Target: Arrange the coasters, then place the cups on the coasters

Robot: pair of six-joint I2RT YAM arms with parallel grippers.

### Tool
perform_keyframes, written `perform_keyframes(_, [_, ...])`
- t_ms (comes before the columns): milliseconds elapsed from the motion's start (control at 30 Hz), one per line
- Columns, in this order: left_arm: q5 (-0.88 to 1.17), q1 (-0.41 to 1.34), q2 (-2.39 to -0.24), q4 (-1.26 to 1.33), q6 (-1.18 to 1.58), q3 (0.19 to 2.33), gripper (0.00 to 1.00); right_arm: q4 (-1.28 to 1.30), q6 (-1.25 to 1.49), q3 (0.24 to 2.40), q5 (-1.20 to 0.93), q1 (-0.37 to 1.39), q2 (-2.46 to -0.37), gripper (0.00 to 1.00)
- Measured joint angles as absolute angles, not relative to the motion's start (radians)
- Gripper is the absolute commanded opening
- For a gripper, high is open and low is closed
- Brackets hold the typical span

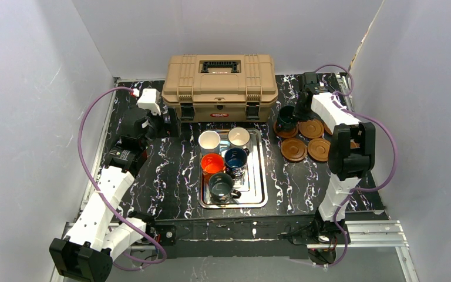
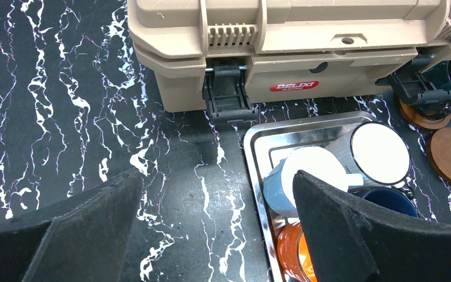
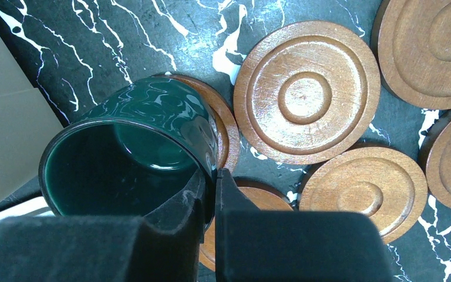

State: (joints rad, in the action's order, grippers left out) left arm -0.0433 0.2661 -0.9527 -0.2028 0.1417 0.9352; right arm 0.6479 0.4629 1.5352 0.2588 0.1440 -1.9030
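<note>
A dark teal cup (image 3: 135, 153) sits on a coaster (image 3: 228, 126) at the back right, next to the toolbox. My right gripper (image 3: 210, 182) is shut on the cup's rim, one finger inside and one outside. Several more brown ringed coasters (image 3: 306, 92) (image 3: 364, 189) lie flat and close together to its right. From above, the teal cup (image 1: 286, 117) and the right gripper (image 1: 296, 111) are behind those coasters (image 1: 311, 128). Two cream cups (image 1: 209, 140) (image 1: 239, 137), an orange cup (image 1: 212, 163), a navy cup (image 1: 235, 157) and a grey-green cup (image 1: 220, 185) stand on the tray. My left gripper (image 2: 216, 176) is open over bare table left of the tray.
The steel tray (image 1: 261, 182) lies mid-table. The tan toolbox (image 1: 220, 85) stands shut at the back, its latches facing the tray. White walls close in on three sides. My right arm's elbow (image 1: 352, 147) hangs over the right-hand coasters.
</note>
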Motion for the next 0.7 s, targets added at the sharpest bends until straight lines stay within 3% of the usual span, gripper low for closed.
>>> perform_keyframes(133, [-0.043,0.266,-0.953,-0.203,0.142,0.935,0.98,0.647,0.464,1.535,0.258,0.144,-1.903,0.3])
perform_keyframes(433, [-0.043,0.266,-0.953,-0.203,0.142,0.935,0.98,0.648,0.463,1.536,0.24,0.144,-1.903,0.44])
perform_keyframes(700, [-0.043,0.266,-0.953,-0.203,0.142,0.935,0.98,0.65,0.436,1.535,0.207,0.144,-1.865,0.66])
